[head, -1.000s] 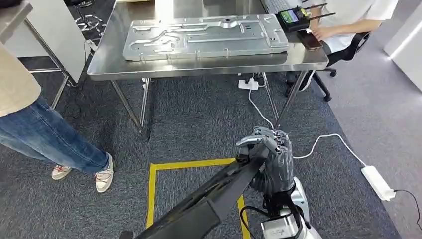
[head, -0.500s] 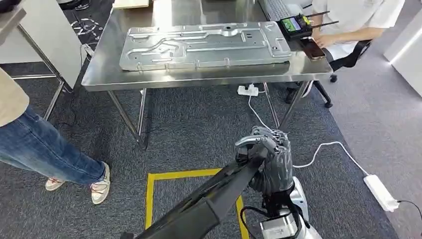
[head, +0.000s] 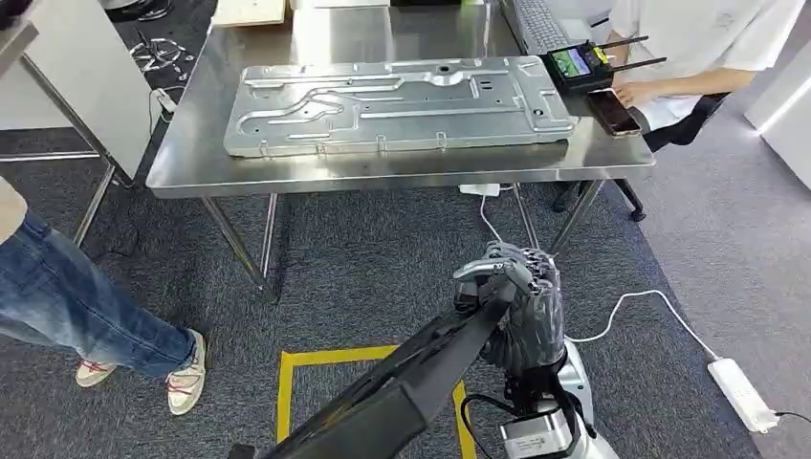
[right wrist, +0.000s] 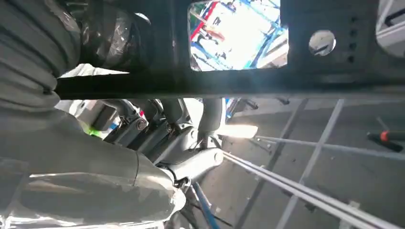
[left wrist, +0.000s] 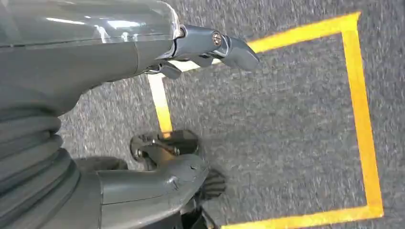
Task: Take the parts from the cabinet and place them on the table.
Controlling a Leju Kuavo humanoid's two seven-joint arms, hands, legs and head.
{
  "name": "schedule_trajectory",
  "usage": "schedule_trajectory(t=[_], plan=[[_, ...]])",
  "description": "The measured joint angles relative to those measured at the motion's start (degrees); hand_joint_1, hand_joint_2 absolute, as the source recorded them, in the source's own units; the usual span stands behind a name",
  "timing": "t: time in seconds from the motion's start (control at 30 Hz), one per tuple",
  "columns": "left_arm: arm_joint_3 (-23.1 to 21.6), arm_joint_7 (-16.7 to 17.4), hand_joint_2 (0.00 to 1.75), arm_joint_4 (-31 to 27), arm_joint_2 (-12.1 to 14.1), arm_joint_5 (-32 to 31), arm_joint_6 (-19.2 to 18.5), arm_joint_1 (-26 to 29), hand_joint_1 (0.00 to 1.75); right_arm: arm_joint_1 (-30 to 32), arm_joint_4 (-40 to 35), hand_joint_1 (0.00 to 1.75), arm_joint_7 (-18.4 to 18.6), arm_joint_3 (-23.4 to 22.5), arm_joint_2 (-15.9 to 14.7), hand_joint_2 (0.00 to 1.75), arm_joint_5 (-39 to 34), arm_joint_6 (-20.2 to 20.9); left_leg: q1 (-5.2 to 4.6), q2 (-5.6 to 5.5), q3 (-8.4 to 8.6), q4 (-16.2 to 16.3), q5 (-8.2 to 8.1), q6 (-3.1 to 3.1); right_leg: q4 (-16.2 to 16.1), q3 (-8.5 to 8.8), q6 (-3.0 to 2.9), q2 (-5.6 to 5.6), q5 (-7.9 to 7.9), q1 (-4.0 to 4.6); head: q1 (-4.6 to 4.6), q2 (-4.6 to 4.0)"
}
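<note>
Gripping a dark part (head: 421,368), apparently, right hand (head: 521,311) below table (head: 402,177).

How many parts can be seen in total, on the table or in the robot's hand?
2. One large metal plate lies flat on the steel table. One long dark part is held by the right hand. More may be hidden outside the view.

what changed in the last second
The camera has closed in on the table, so the whole scene sits lower and larger in the head view. The right robot hand still grips the black part. The metal panel stays on the table.
</note>
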Motion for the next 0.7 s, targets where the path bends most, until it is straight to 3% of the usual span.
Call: schedule_trajectory(t=[0.07, 0.13, 0.2, 0.23, 0.27, 0.33, 0.37, 0.4, 0.43, 0.5, 0.57, 0.6, 0.67, 0.7], plan=[[0.00, -0.02, 1.75, -0.02, 0.04, 0.02, -0.02, -0.20, 0.00, -0.06, -0.04, 1.75, -0.02, 0.00, 0.00, 1.75, 0.00, 0.02, 0.24, 0.28, -1.85, 4.22, -0.14, -0.49, -1.00, 1.73, -0.74, -0.22, -0.61, -0.26, -0.02, 0.00], [0.00, 0.00, 1.75, 0.00, 0.04, 0.02, -0.02, -0.29, 0.00, -0.13, -0.02, 1.75, -0.04, 0.00, 0.02, 1.75, 0.00, 0.02, 0.67, 0.33, -6.97, 12.22, -3.13, -1.18, -1.12, 2.87, -0.98, -0.35, -1.56, -0.29, -0.02, 0.00], [0.00, 0.00, 1.75, 0.00, 0.02, 0.02, -0.02, 0.02, 0.00, 0.00, 0.00, 1.75, -0.04, 0.00, 0.00, 1.75, 0.00, 0.02, 1.06, 0.34, -11.11, 16.74, -5.73, -1.76, -1.09, 4.07, -0.87, -0.27, -2.74, -0.32, -0.04, 0.00], [0.00, 0.00, 1.75, 0.00, 0.04, 0.02, -0.02, 0.13, 0.00, 0.01, 0.00, 1.75, -0.04, 0.00, 0.00, 1.75, 0.00, 0.02, 1.20, 0.37, -11.84, 16.05, -5.21, -1.81, -1.09, 4.84, -0.74, -0.16, -3.32, -0.38, -0.02, 0.00], [0.00, 0.00, 1.75, 0.00, 0.04, 0.02, -0.02, 0.15, 0.00, 0.01, 0.00, 1.75, -0.04, 0.00, 0.02, 1.75, 0.00, 0.02, 1.31, 0.40, -11.60, 13.20, -3.05, -1.89, -1.09, 5.83, -0.55, -0.09, -4.04, -0.46, -0.04, 0.00], [0.00, 0.00, 1.75, 0.00, 0.04, 0.04, -0.02, 0.19, 0.00, 0.00, 0.00, 1.75, -0.04, 0.00, 0.02, 1.75, 0.02, 0.02, 1.40, 0.47, -9.57, 3.81, 4.98, -1.43, -1.10, 7.98, -0.05, -0.15, -5.63, -0.54, -0.04, 0.00], [0.00, 0.00, 1.75, 0.06, 0.04, 0.04, -0.02, 0.55, 0.00, -0.08, 0.09, 1.75, -0.04, 0.00, 0.02, 1.75, 0.02, 0.02, 1.30, 0.46, -9.62, 2.14, 7.53, -1.37, -1.03, 8.41, 0.23, -0.16, -6.21, -0.54, 0.06, 0.00], [0.00, 0.00, 1.75, 0.07, 0.07, 0.04, -0.04, 0.39, 0.00, -0.02, 0.18, 1.75, 0.00, 0.02, 0.02, 1.75, 0.02, 0.04, 0.77, 0.74, -10.02, 1.78, 5.70, -1.22, -1.06, 8.46, 0.73, 0.02, -6.54, -0.46, -0.07, 0.00], [0.00, 0.00, 1.75, 0.04, 0.04, 0.04, -0.04, 0.17, 0.00, -0.01, 0.13, 1.75, 0.04, 0.02, 0.02, 1.75, 0.02, 0.04, 0.66, 0.68, -9.48, 2.10, 6.42, -0.57, -1.36, 8.47, 1.30, -0.01, -7.00, -0.47, 0.00, 0.00], [0.02, 0.00, 1.75, 0.07, 0.07, 0.07, -0.04, 0.45, 0.00, -0.05, 0.00, 1.75, -0.07, 0.02, 0.00, 1.75, 0.09, 0.02, 0.70, 0.45, -8.67, 1.37, 6.01, 0.18, -1.16, 9.58, 1.80, -0.15, -6.78, -0.38, -0.02, 0.00], [0.02, -0.09, 1.75, 0.07, -0.02, 0.07, -0.04, 0.31, 0.00, -0.10, -0.02, 1.75, -0.02, 0.02, 0.02, 1.75, 0.11, 0.02, 0.99, 0.38, -6.73, 0.21, 5.71, 0.67, 2.22, 8.38, 2.14, -0.26, -6.83, -0.62, 0.04, 0.00], [0.02, -0.09, 1.75, 0.07, -0.02, 0.07, -0.04, 0.21, 0.00, -0.31, -0.02, 1.75, -0.04, 0.02, 0.02, 1.75, 0.11, 0.02, 0.98, 0.39, -6.29, 0.02, 5.42, 1.08, 6.17, 5.83, 2.29, -0.26, -7.69, -0.53, 0.02, 0.00], [0.02, -0.07, 1.75, 0.07, -0.02, 0.07, -0.04, 0.02, 0.00, -0.14, 0.00, 1.75, 0.00, 0.00, 0.00, 1.75, 0.11, 0.02, 0.89, 0.36, -5.55, 0.00, 4.55, 1.39, 13.90, -0.24, 2.63, -0.26, -11.21, -0.53, 0.02, 0.00], [0.02, -0.07, 1.75, 0.07, -0.02, 0.07, -0.04, 0.08, 0.00, -0.03, 0.02, 1.75, 0.00, 0.00, 0.00, 1.75, 0.13, 0.02, 0.85, 0.33, -4.98, 0.01, 4.01, 1.45, 15.85, -2.52, 2.68, -0.26, -12.51, -0.52, 0.00, 0.00]])
